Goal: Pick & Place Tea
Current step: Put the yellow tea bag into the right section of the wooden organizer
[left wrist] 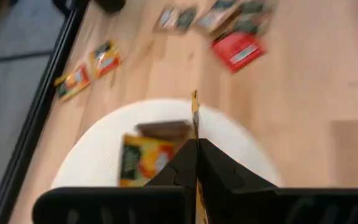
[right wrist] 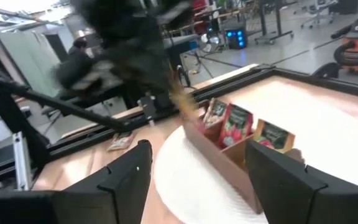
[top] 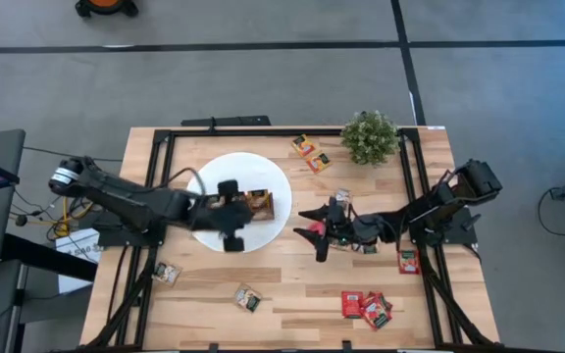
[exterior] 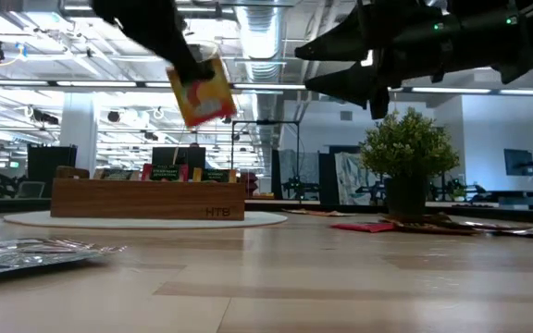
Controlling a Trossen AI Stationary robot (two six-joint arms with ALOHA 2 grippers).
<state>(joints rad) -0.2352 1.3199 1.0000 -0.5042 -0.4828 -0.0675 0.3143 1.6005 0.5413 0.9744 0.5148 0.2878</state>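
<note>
The left pincer [exterior: 195,72] hangs above the wooden tray [exterior: 146,197] on the white disc [top: 239,201], clamped on an orange-yellow sachet [exterior: 203,90] whose print is blurred; the tray's compartments already hold sachets, partly hidden by its wall. The right pincer [top: 312,227] stands wide and empty beside the disc; more sachets lie scattered on the bench [top: 292,284].

I can read only one marking: the letters "HTB" on the front wall of the wooden tray [exterior: 146,198]. The sachet labels are illegible.
</note>
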